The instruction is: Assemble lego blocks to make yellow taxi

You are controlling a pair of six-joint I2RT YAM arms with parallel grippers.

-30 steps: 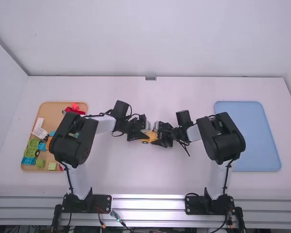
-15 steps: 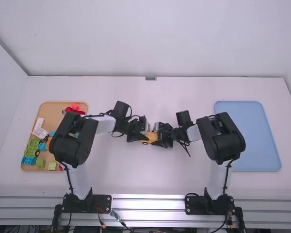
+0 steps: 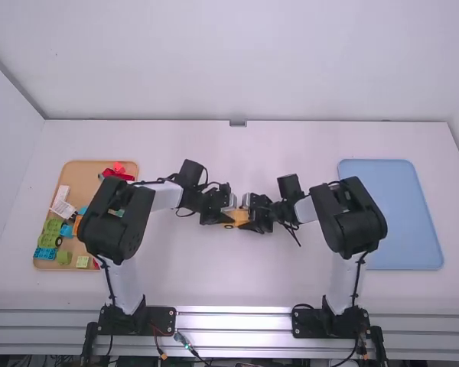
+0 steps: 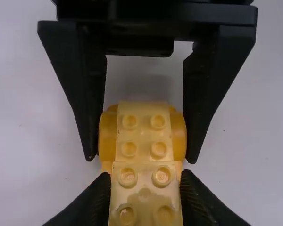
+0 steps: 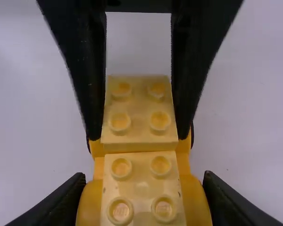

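White table (image 3: 237, 283) beneath, my left gripper (image 4: 145, 180) pinches the pale brick (image 5: 139, 107), right gripper (image 5: 145, 178) the taxi body (image 5: 194, 202); uneven pressing could skew them.

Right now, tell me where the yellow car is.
In the high view, the car is in the middle, left of the blue tray, the left claw and the right claw both shut on it.

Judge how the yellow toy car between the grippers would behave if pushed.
The toy car would probably roll if set free, given the dark wheel at its side. Its studded blocks look rigid, so it should barely flex.
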